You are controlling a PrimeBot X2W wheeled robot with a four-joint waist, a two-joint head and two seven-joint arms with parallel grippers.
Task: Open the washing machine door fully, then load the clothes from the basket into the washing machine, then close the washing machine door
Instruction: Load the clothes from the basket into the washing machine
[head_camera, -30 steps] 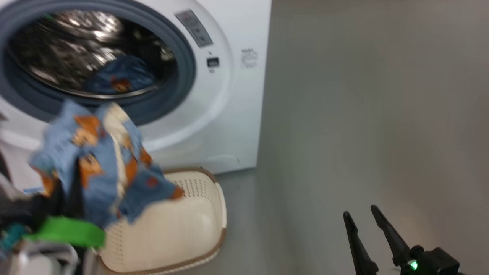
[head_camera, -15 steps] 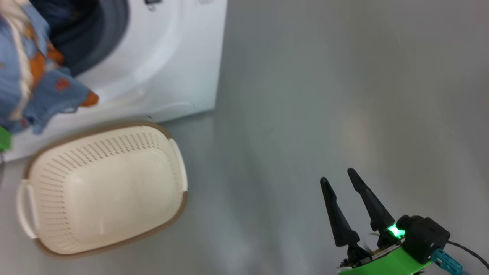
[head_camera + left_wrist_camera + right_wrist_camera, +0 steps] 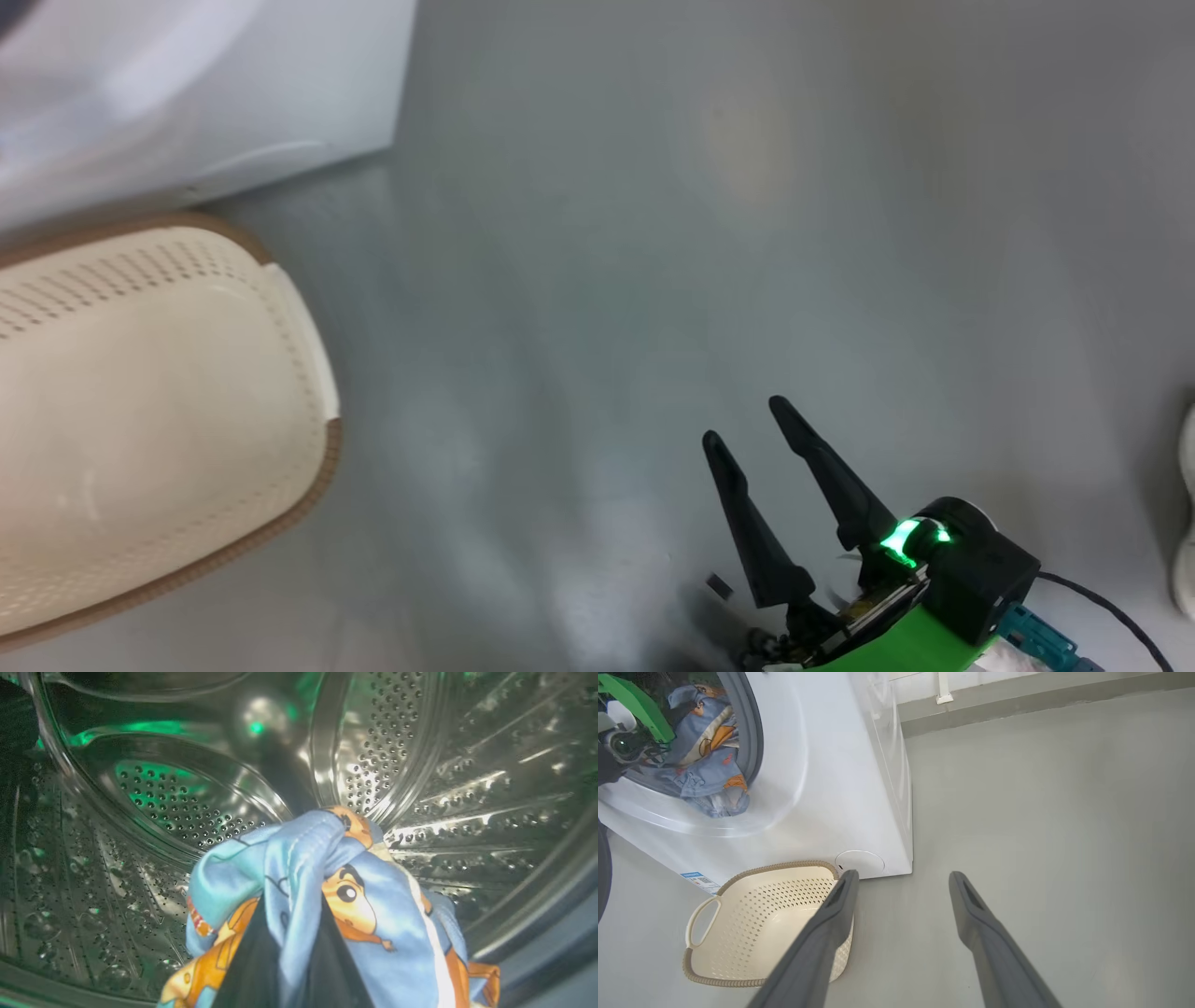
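Left end effector (image 3: 292, 905) reaches into the washing machine (image 3: 840, 788), clamped on the clothes (image 3: 373, 933).

In the left wrist view its two dark fingers pinch a fold of the light blue, bear-printed fabric, which is held up in front of the perforated steel drum (image 3: 397, 742). The right wrist view shows more of the clothes spilling over the lower lip of the opening. The right end effector (image 3: 742, 425) hovers above the grey floor (image 3: 653, 233) with its fingers apart, gripping nothing. The basket (image 3: 317, 467) sits on the floor just in front of the machine, to the left of the right end effector.
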